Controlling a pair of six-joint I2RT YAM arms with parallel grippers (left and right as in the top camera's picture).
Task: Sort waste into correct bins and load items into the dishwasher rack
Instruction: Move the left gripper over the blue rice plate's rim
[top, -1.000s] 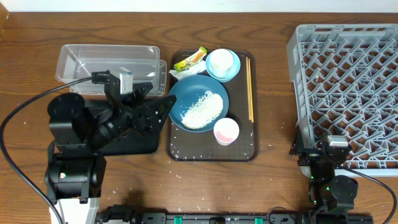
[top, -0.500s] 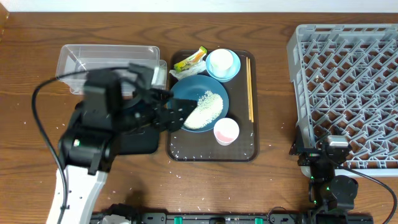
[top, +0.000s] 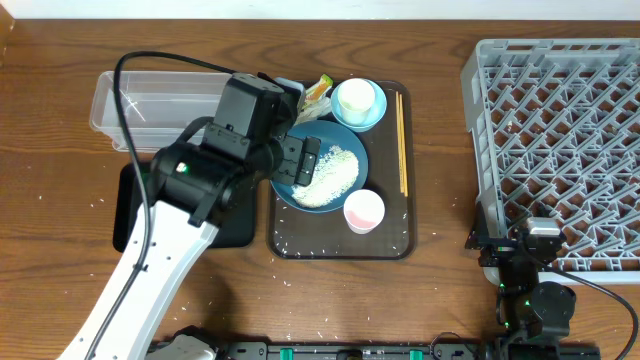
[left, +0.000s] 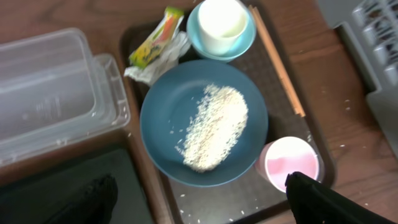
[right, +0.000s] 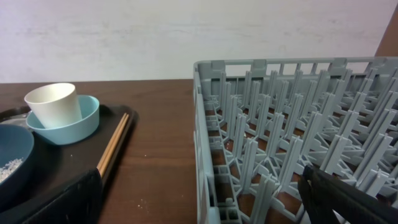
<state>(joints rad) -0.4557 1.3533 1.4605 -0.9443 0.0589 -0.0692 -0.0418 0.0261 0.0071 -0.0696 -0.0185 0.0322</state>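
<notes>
The dark blue dish (top: 345, 188) with a heap of rice (top: 330, 175) sits on the brown serving tray (top: 390, 240). My left gripper (top: 308, 162) hovers open and empty over the dish's left part. In the left wrist view its fingers (left: 202, 208) straddle the dish (left: 168, 118) and rice (left: 214, 127). The yellow-green wrapper (left: 155, 37) lies on the paper scrap (left: 165, 62). The light blue bowl (top: 372, 118) holds a white cup. The pinkish cup (top: 364, 211) and chopsticks (top: 402, 140) lie to the right. My right gripper (right: 199, 208) is open at the grey rack's (top: 560, 140) front left corner.
The clear tub (top: 150, 100) stands left of the serving tray, with the black tray (top: 130, 205) in front of it, partly under my left arm. Loose rice grains lie scattered on the serving tray and the table. The rack fills the right side.
My left arm has swung from above the black tray to the right and away from me, and its gripper now hangs over the dark blue dish. The right arm has not moved.
</notes>
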